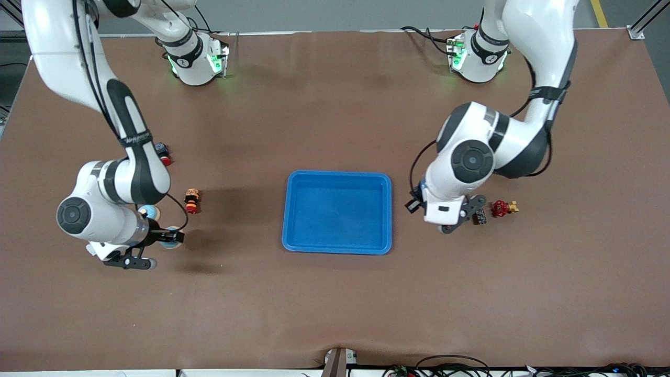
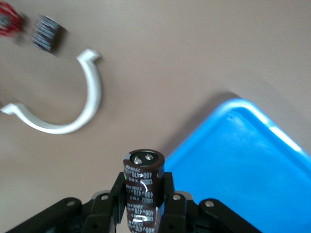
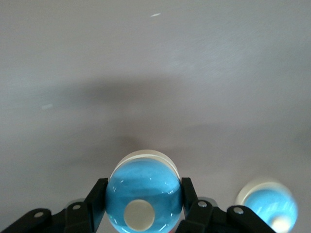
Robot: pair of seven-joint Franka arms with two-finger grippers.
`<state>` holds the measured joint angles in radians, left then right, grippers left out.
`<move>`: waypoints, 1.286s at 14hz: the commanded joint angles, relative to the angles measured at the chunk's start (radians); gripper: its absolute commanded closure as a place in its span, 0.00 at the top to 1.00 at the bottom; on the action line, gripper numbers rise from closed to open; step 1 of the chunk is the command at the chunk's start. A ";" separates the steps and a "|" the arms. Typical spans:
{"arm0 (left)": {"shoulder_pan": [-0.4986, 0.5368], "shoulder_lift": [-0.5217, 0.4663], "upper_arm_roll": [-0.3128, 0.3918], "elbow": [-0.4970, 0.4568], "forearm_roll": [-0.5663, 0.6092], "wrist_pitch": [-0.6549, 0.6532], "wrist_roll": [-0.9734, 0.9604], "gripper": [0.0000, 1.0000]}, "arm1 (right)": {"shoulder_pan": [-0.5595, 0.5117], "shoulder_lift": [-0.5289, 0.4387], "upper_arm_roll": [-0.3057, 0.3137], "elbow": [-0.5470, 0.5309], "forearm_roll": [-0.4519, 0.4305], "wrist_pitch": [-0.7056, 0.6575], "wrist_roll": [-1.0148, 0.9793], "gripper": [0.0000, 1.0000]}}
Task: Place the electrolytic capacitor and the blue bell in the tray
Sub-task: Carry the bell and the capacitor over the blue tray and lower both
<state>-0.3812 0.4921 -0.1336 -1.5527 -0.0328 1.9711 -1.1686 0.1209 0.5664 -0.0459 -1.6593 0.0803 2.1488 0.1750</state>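
The bright blue tray (image 1: 338,212) lies at the table's middle, and its corner shows in the left wrist view (image 2: 252,165). My left gripper (image 2: 143,187) is shut on a dark brown electrolytic capacitor (image 2: 142,189) and holds it over the table beside the tray's rim. In the front view this gripper (image 1: 417,204) is mostly hidden under its hand, at the tray's left-arm side. My right gripper (image 3: 144,194) is shut on a blue bell (image 3: 144,196). In the front view it (image 1: 168,236) is toward the right arm's end, with the bell (image 1: 171,243) in it.
A second blue bell (image 1: 149,212) (image 3: 269,204) sits beside the right gripper. A red and yellow toy (image 1: 192,201) and a small dark and red part (image 1: 163,153) lie nearby. A white C-shaped clip (image 2: 73,104), a dark component (image 1: 480,215) and a red valve (image 1: 501,208) lie near the left gripper.
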 commanded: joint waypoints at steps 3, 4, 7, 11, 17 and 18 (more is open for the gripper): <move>-0.110 0.083 0.009 0.019 -0.029 0.165 -0.163 0.00 | 0.150 -0.143 -0.006 -0.083 0.012 -0.078 0.257 0.00; -0.120 0.110 0.009 0.013 -0.024 0.205 -0.187 0.00 | 0.181 -0.155 -0.006 -0.097 0.013 -0.076 0.308 0.00; -0.150 0.158 0.012 -0.013 -0.007 0.262 -0.223 0.00 | 0.285 -0.166 -0.006 -0.114 0.012 -0.061 0.475 0.00; -0.150 0.169 0.012 -0.050 0.011 0.265 -0.224 0.00 | 0.391 -0.157 -0.008 -0.128 0.012 0.022 0.645 0.00; -0.168 0.212 0.014 -0.052 0.022 0.301 -0.246 0.00 | 0.522 -0.103 -0.009 -0.128 -0.004 0.135 0.846 0.00; -0.169 0.215 0.014 -0.052 0.025 0.311 -0.246 0.00 | 0.537 -0.086 -0.009 -0.128 -0.005 0.155 0.871 0.00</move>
<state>-0.5385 0.7007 -0.1268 -1.6009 -0.0356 2.2519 -1.3836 0.6264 0.4584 -0.0424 -1.7808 0.0823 2.2650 0.9895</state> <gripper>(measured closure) 0.670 0.344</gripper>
